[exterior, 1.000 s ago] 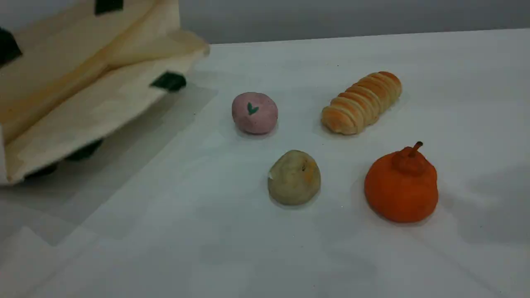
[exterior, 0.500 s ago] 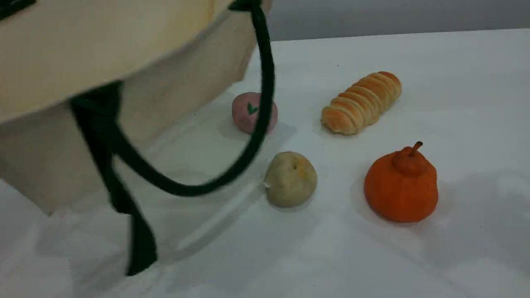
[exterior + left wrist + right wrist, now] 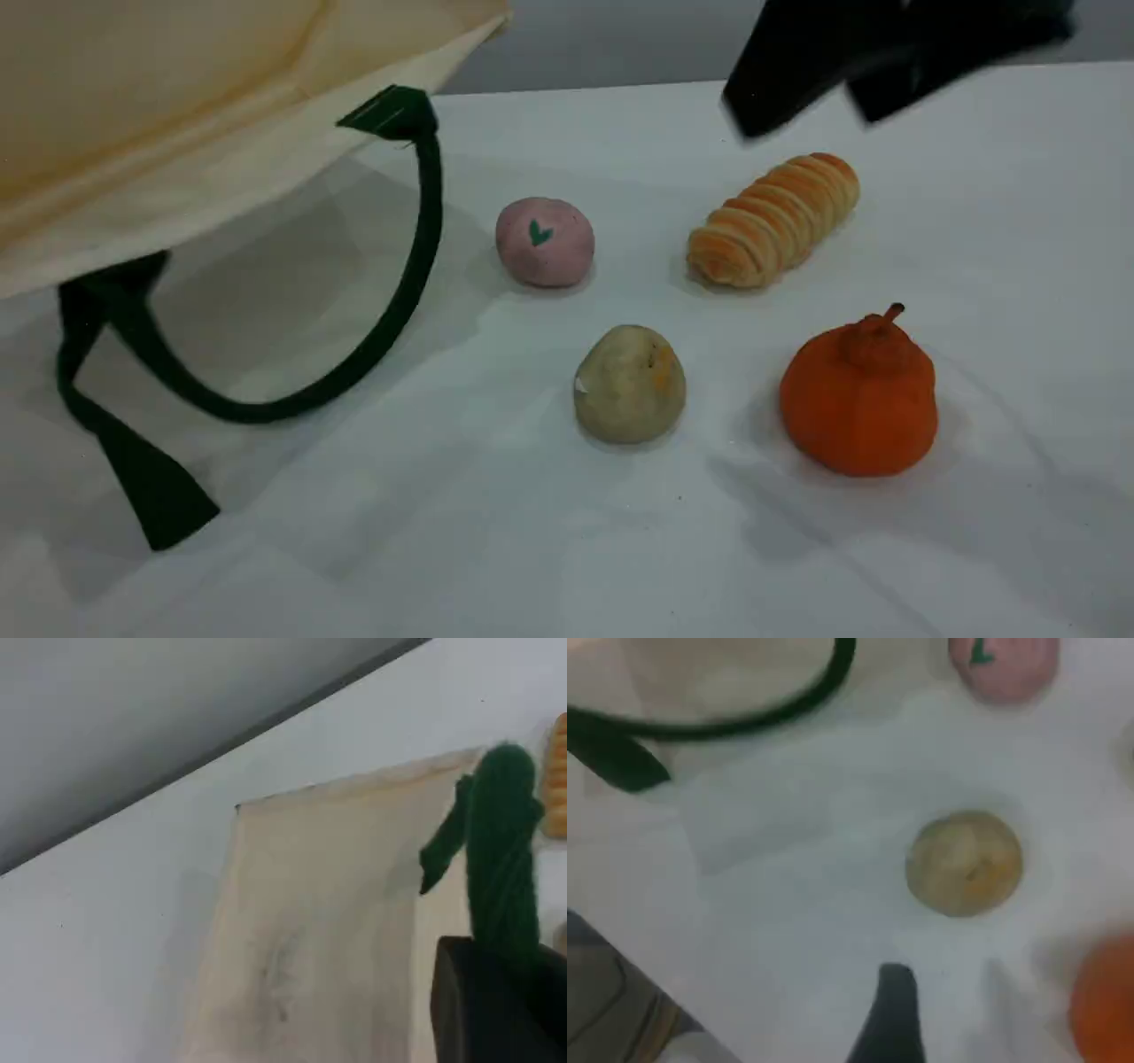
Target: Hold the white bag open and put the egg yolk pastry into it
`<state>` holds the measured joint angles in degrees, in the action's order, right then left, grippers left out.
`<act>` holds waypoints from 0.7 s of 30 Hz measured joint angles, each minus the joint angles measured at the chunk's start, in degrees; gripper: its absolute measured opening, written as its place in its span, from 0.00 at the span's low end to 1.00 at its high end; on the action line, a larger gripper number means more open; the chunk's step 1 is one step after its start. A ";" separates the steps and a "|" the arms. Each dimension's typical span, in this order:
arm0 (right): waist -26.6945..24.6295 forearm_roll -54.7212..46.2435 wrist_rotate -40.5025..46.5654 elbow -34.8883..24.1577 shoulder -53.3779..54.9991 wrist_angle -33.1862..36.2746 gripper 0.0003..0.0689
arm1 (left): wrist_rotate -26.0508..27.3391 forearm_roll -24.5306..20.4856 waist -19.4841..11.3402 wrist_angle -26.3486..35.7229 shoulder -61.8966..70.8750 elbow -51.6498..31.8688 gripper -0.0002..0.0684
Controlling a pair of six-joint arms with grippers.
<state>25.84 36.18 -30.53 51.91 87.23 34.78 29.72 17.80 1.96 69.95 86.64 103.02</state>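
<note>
Egg yolk pastry (image 3: 629, 383) is found lying free near the front of the table (image 3: 532, 549), with the orange fruit (image 3: 858, 399) just beside it on the right and the pink ball (image 3: 544, 241) and bread roll (image 3: 772, 220) behind. Being rounded, it is likely to be rolled away if met off centre, or the orange fruit may be clipped instead. The hanging handle (image 3: 416, 266) of the white bag (image 3: 177, 115) is draped onto the table at the left and could be snagged, and a mouth lifted by one side only may be missed. The right gripper (image 3: 837, 97) is poised high at the back, jaws spread wide with nothing between them. The left gripper (image 3: 496, 1005) is closed on the held handle (image 3: 505, 842), by which the white bag is held raised at the far left.
</note>
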 joint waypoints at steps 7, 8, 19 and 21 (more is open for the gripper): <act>3.42 0.17 -0.07 0.00 9.88 -5.34 0.85 | -0.16 0.59 0.00 0.00 0.05 0.00 0.14; 4.02 0.24 -0.13 0.00 10.83 -6.46 0.85 | -0.16 0.59 0.00 0.00 0.05 0.00 0.14; 5.66 3.51 -0.18 0.55 20.92 -16.35 0.85 | -0.18 0.59 0.00 0.00 0.05 0.00 0.14; 5.66 3.81 -0.18 0.55 22.25 -16.97 0.85 | -0.18 0.59 0.00 0.00 0.05 0.00 0.14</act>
<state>31.51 39.99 -30.72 52.46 109.48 17.81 29.54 18.39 1.96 69.95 86.68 103.02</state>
